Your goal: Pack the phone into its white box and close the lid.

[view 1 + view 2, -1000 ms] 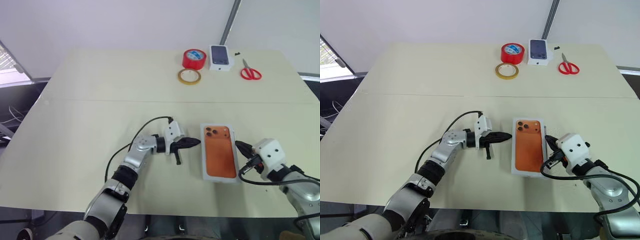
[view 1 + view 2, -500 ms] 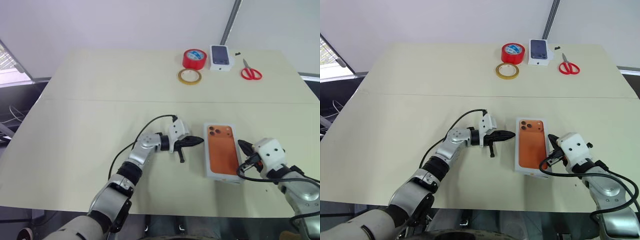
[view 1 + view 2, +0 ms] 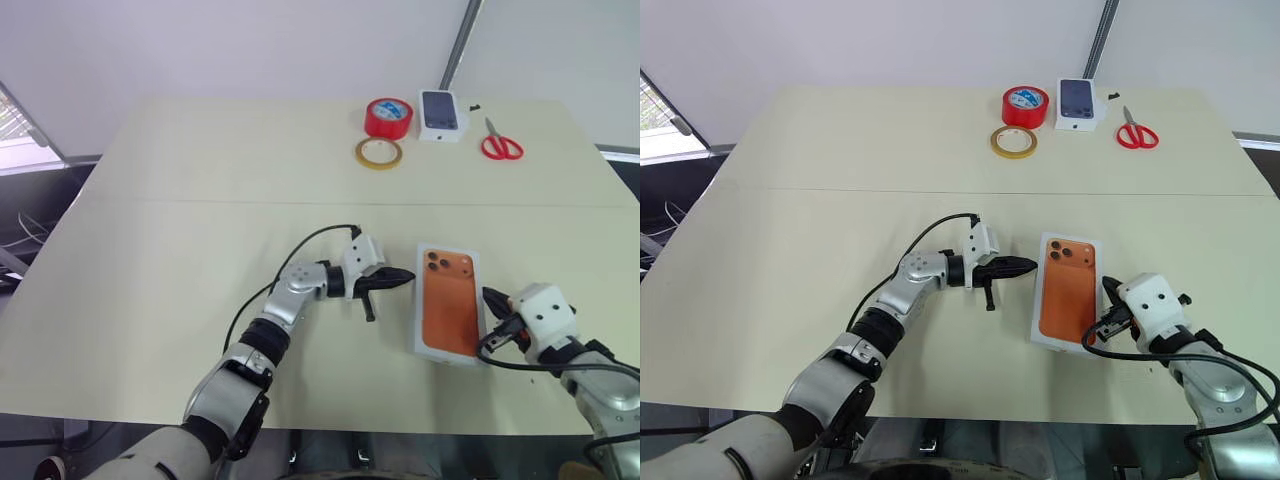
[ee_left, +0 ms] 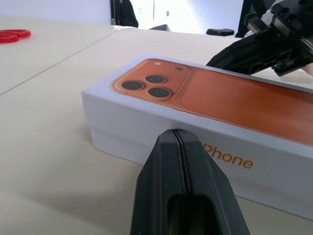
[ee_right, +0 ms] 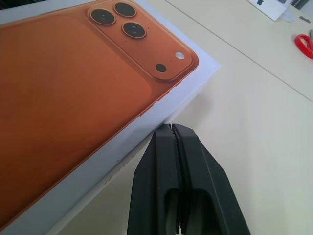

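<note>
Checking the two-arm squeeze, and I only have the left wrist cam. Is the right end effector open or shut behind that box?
Observer: Shut. The right wrist view shows the right end effector with its fingers pressed together, its tip at the long side of the white box, near the corner with the printed camera lenses. I can't tell whether it touches.
Operator: What else is on the table?
Observer: The head view shows a red tape roll, a yellowish tape ring, a small white box with a dark phone picture and red scissors. All of them lie along the far edge, well away from the box.
</note>
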